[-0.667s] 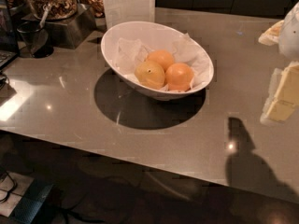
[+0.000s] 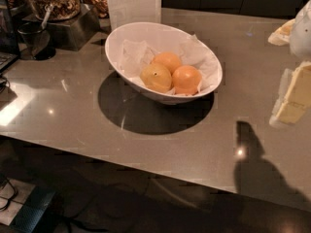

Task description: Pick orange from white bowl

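Observation:
The white bowl stands on the grey counter, lined with crumpled white paper. It holds three fruits. The orange, deep and even in colour, lies at the front right. A second orange fruit lies behind it. A paler yellowish fruit with a dark dot lies at the front left. My gripper, cream-coloured, hangs at the right edge of the view, above the counter and well to the right of the bowl. It holds nothing that I can see.
A white upright box stands just behind the bowl. A metal stand with a jar of nuts and a dark cup are at the back left. The counter's front edge runs below the bowl.

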Controlling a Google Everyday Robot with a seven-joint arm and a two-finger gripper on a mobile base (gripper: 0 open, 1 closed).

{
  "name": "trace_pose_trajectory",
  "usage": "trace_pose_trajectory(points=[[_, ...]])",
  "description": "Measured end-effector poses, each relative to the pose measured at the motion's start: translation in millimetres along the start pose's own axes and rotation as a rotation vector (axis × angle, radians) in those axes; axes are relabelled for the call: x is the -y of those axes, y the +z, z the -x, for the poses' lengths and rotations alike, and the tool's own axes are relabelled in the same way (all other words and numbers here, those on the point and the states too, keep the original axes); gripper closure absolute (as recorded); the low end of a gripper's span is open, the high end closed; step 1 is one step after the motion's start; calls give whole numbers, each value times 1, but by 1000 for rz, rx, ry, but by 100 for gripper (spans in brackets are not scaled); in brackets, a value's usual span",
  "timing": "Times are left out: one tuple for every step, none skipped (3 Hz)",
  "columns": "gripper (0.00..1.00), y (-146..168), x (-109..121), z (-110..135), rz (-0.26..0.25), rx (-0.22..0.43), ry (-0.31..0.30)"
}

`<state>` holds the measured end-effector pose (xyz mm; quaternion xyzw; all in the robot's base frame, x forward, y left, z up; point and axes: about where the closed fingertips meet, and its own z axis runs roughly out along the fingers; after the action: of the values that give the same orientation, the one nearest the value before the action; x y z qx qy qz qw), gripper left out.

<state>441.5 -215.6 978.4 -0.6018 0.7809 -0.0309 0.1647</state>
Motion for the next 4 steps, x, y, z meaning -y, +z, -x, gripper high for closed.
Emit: trace_pose_trajectory(points=[[0, 9, 21, 17, 26, 63, -14], [0, 27, 46, 51, 70, 161, -44], [0, 28, 50, 54, 69, 172, -43], [0, 33, 51, 54, 68, 213, -21]])
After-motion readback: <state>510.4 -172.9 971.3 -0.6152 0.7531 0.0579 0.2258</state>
